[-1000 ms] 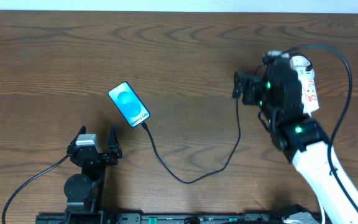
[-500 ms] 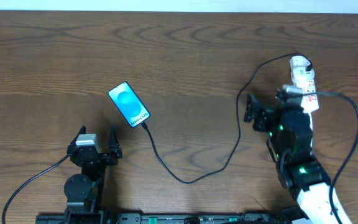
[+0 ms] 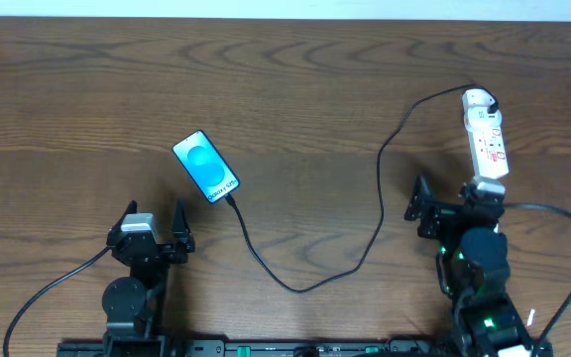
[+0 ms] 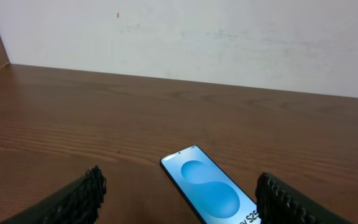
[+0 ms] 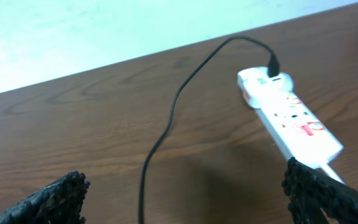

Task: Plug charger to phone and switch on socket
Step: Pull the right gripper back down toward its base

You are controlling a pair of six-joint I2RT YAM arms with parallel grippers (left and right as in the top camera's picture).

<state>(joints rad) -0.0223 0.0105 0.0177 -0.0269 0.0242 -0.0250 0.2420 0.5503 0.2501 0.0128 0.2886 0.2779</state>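
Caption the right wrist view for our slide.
Charger plugged into the white socket, cable trailing across the wooden table.

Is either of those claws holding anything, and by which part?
Nothing is held: the left gripper and the right gripper are both open and empty.

The phone is blue-cyan, charger black, socket white with red marks, table wood-grained brown.

One black-framed rectangular smartphone with a blue-cyan screen left of centre, one long thin black charger cable, one narrow white plastic power strip upper right, one brown wooden table, and two black grippers at the bottom edge: left gripper, right gripper.
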